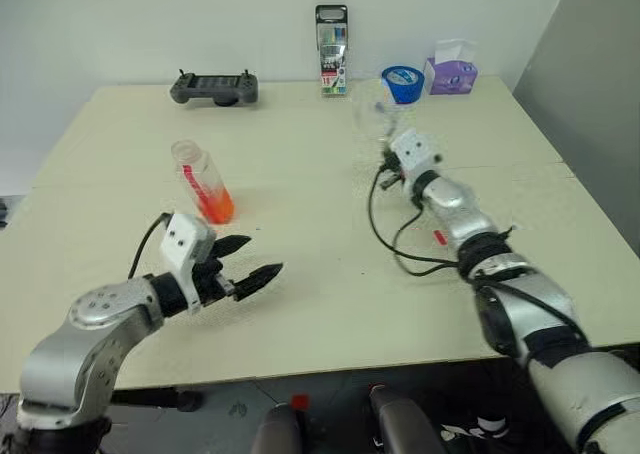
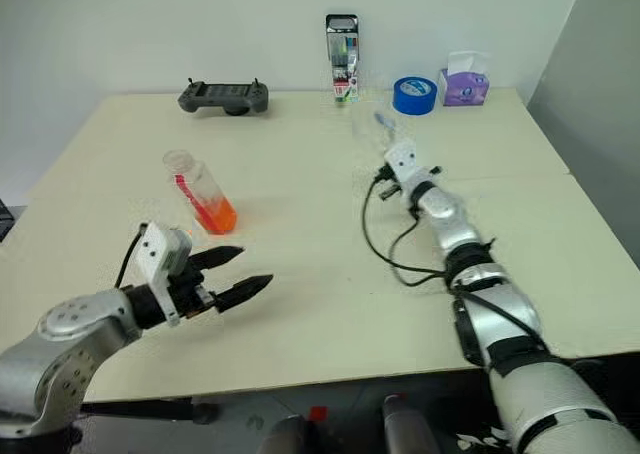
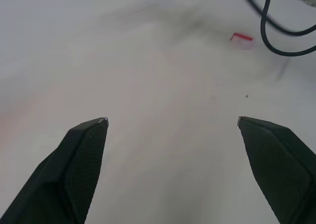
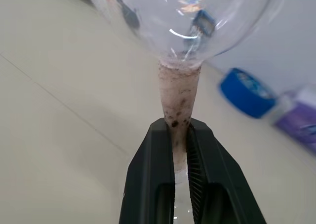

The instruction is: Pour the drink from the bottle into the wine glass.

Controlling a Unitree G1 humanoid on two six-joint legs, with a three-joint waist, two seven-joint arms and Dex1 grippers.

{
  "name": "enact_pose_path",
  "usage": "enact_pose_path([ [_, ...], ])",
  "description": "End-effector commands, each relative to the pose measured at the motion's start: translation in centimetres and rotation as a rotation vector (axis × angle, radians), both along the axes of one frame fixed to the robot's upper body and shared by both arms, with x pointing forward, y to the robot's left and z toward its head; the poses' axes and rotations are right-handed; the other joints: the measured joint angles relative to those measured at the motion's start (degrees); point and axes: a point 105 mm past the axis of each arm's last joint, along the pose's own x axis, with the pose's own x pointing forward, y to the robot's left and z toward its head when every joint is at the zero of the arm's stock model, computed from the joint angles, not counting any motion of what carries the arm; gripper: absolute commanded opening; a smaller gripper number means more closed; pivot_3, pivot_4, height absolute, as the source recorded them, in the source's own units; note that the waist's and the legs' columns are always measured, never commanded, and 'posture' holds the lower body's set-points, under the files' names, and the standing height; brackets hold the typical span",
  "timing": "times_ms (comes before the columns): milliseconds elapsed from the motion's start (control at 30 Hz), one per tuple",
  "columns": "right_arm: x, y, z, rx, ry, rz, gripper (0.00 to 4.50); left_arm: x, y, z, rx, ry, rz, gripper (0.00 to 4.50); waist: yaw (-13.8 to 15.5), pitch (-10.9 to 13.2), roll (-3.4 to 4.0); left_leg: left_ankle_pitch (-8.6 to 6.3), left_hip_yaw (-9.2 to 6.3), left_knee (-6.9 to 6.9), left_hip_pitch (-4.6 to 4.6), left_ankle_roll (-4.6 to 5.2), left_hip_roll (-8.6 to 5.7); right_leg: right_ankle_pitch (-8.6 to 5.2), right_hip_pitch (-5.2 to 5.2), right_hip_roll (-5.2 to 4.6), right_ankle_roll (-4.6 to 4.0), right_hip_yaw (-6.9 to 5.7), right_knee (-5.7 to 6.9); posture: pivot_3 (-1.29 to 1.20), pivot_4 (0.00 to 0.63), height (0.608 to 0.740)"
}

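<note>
The bottle [image 1: 200, 179] stands on the table's left half, apart from both grippers, with the orange drink [image 1: 216, 206] low inside it and a red-and-white label on its side. Its mouth looks uncapped. My left gripper [image 1: 250, 259] hangs open just in front of the bottle and slightly right of it, with nothing between its fingers [image 3: 86, 150]. Right of centre, my right gripper [image 4: 178, 128] is shut on the thin stem of the wine glass [image 4: 182, 17]. The clear bowl [image 1: 372, 114] holds no liquid.
Along the back edge lie a black game controller [image 1: 214, 87], an upright pack of markers [image 1: 332, 49], a blue tape roll [image 1: 403, 82] and a purple tissue box [image 1: 450, 72]. A black cable [image 1: 385, 236] loops on the table beside my right forearm.
</note>
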Motion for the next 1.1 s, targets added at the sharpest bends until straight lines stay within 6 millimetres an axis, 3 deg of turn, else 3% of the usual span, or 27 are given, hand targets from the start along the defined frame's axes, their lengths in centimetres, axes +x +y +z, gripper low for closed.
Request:
enact_pose_path([
  [33,-0.5,3.5,2.7,0.223,0.029,0.116,0.07,-0.8,1.0,1.9,0.018,-0.127,0.085,4.5,0.45,0.0,0.0,0.0,0.0,0.0,-0.06,0.0,-0.08,0.0,0.0,-0.06,0.0,-0.07,-0.03,0.0,0.15,0.74],
  [167,-2.0,7.7,1.0,0.334,0.111,0.197,0.07,-2.0,2.0,1.6,0.012,-0.135,0.145,4.5,0.72,0.0,0.0,0.01,0.0,0.1,-0.17,-0.01,-0.3,0.0,0.0,-0.37,0.0,-0.06,-0.09,0.0,0.15,0.74],
  [400,-4.5,11.7,-1.4,0.263,0.077,0.292,0.07,-3.1,2.2,0.8,0.004,-0.13,0.179,4.5,0.63,-0.02,-0.03,0.01,0.08,0.1,-0.24,-0.01,-0.35,0.0,-0.02,-0.41,0.01,-0.1,-0.15,0.0,0.15,0.74],
  [600,-5.6,12.4,-4.6,0.101,0.061,0.272,0.07,-3.1,2.2,1.0,0.006,-0.134,0.182,4.5,0.37,-0.03,-0.05,0.01,0.12,0.08,-0.22,-0.01,-0.3,-0.01,-0.04,-0.36,0.01,-0.09,-0.13,0.0,0.15,0.74],
  [1000,-5.5,11.7,-5.9,0.16,0.125,0.23,0.07,-2.7,2.2,1.4,0.005,-0.135,0.178,4.5,0.41,-0.03,-0.06,0.01,0.08,0.08,-0.2,-0.01,-0.29,-0.01,-0.02,-0.34,0.01,-0.12,-0.13,0.0,0.15,0.74],
  [1100,-5.7,11.8,-6.2,0.169,0.135,0.24,1.08,-2.6,2.4,1.5,0.003,-0.135,0.181,4.5,0.41,-0.04,-0.06,0.01,0.06,0.08,-0.2,-0.01,-0.29,-0.01,-0.01,-0.34,0.01,-0.13,-0.13,0.0,0.15,0.74],
])
